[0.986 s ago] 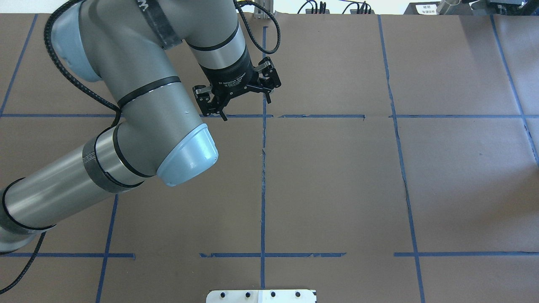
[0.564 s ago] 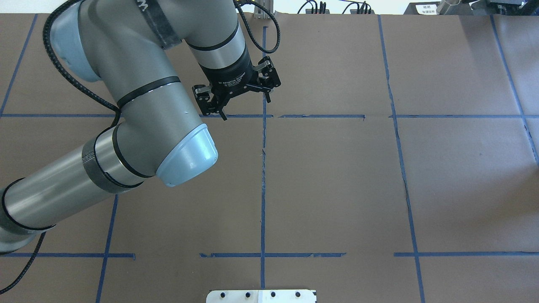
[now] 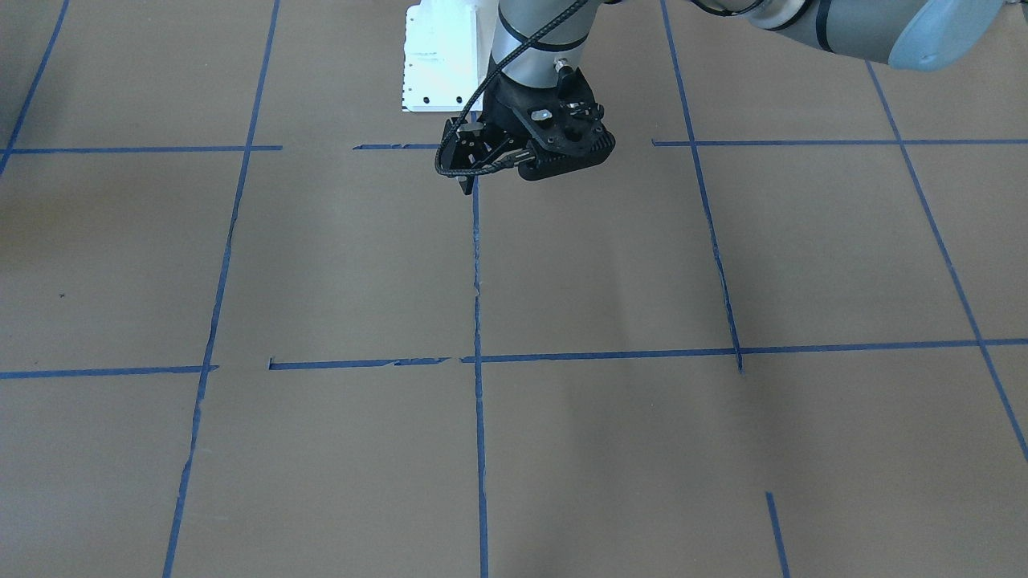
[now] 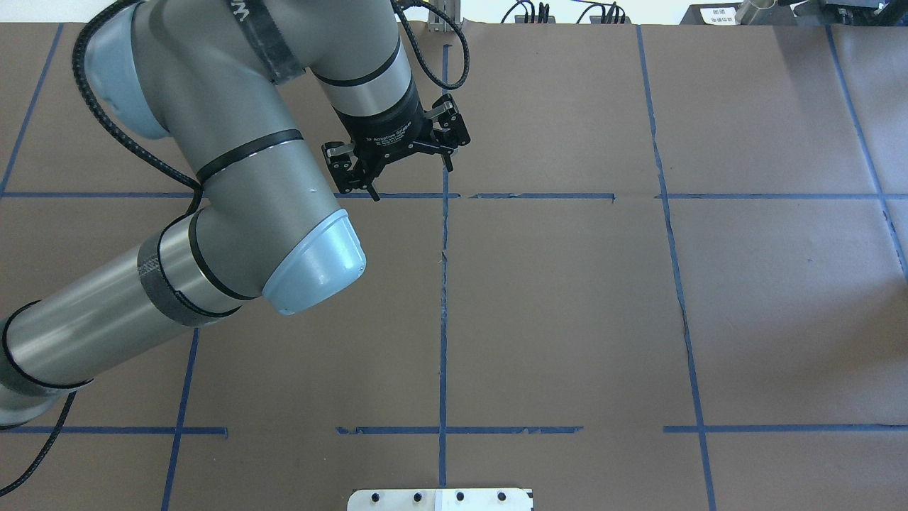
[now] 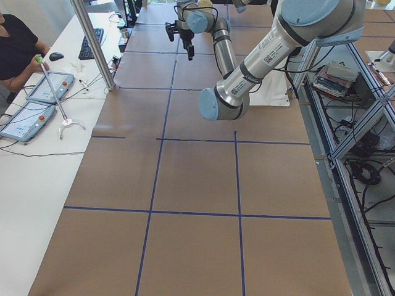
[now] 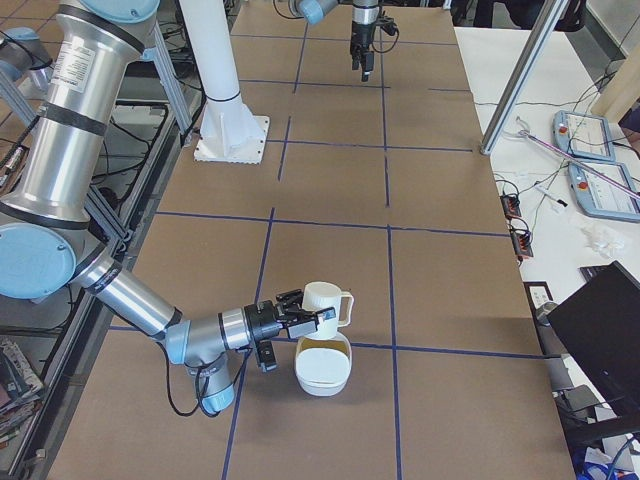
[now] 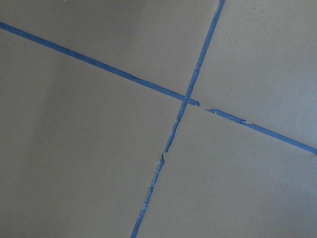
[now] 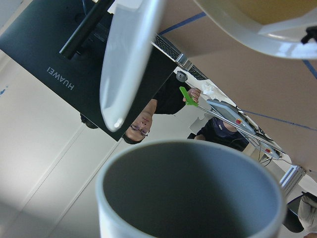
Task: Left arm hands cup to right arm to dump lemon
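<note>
In the exterior right view the near right arm holds the white cup (image 6: 326, 300) in the air just above a white bowl (image 6: 322, 372), handle pointing away from the arm. My right gripper (image 6: 312, 318) is shut on the cup's side. The right wrist view looks into the cup's (image 8: 190, 193) grey inside, which holds nothing. The lemon does not show. My left gripper (image 4: 411, 181) hangs open and empty over a tape crossing at the table's far middle, and also shows in the front-facing view (image 3: 482, 164). The left wrist view shows only paper and tape.
Brown paper with blue tape lines covers the table (image 4: 567, 298). A white base plate (image 4: 440, 500) sits at the near edge. The bowl's rim (image 8: 257, 37) shows in the right wrist view. A person (image 5: 15, 49) sits at a side table with tablets. A monitor (image 6: 600, 330) stands nearby.
My left gripper has barely moved, still open. Nothing else in the overhead view has moved.
</note>
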Tool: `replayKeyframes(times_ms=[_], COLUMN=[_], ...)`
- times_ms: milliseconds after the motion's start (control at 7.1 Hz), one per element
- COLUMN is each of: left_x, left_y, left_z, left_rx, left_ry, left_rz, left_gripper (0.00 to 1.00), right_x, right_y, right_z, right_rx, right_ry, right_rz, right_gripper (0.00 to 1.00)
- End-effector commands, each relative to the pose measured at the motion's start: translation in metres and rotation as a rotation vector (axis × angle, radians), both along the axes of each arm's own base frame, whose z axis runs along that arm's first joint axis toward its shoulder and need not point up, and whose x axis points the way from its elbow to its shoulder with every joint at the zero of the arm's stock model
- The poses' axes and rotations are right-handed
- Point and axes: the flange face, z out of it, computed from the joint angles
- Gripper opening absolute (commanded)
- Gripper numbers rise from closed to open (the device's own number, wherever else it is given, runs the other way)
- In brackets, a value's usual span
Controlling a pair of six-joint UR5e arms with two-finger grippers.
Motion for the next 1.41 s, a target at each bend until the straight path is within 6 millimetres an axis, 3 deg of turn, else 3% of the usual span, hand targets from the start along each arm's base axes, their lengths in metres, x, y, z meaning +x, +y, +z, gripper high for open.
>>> replayKeyframes(times_ms=[0,282,564,705,845,986,1268], left_x=[0.001,0.000,-0.001,-0.002,-0.003,-0.006,-0.020], left_y=[-0.001,0.000,0.000,0.000,0.001,0.004,0.016], left_z=[0.003,0.004,0.003,0.002,0.003,0.006,0.011], left_rx=[-0.002,-0.002,0.000,0.001,0.001,0.005,0.021], left_ry=[-0.004,-0.004,-0.002,-0.001,-0.001,0.003,0.023], left_rz=[0.000,0.000,-0.001,-0.001,-0.002,-0.002,-0.001], left_gripper=[1.00,1.00,1.00,1.00,1.00,1.00,1.00], right_x=[-0.007,-0.026,-0.051,-0.079,-0.105,-0.126,-0.186], right_y=[-0.010,-0.043,-0.082,-0.106,-0.130,-0.143,-0.166], right_z=[-0.013,-0.047,-0.105,-0.140,-0.189,-0.222,-0.250], right_rx=[0.031,0.075,0.111,0.157,0.186,0.222,0.397], right_ry=[0.105,0.371,0.630,0.820,0.995,1.110,1.436], right_rz=[0.012,0.056,0.065,0.046,0.027,0.011,0.028], right_gripper=[0.02,0.02,0.02,0.03,0.03,0.00,0.00])
